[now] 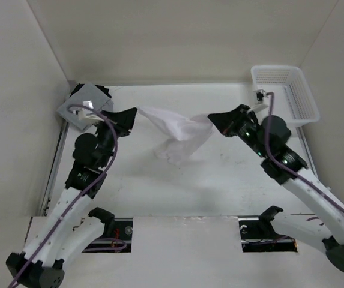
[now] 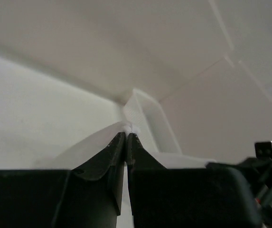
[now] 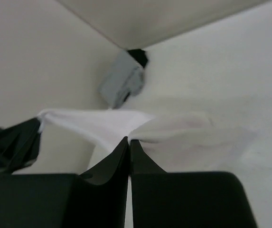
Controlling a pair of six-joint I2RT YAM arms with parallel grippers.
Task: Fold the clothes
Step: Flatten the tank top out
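While both arms reach in over the white table [image 1: 220, 180], the thin white sleeveless tank top [image 1: 181, 135] hangs stretched between them, well to the left of the white plastic mesh basket [image 1: 286, 90] at the back right corner. So the left gripper [image 2: 126, 134] has its black fingers pinched tight on one end of the fabric, with just a sliver of white showing at the tips in the wrist view. The right gripper [image 3: 128, 140], the one nearer the basket, is pinched closed too, with the tank top's edge caught at its tips and cloth spreading away on both sides. The middle of the tank top sags in a bunched fold toward the table; can't tell if it touches. Way across from the basket, a grey folded garment [image 1: 84, 103] sits just behind the left gripper.
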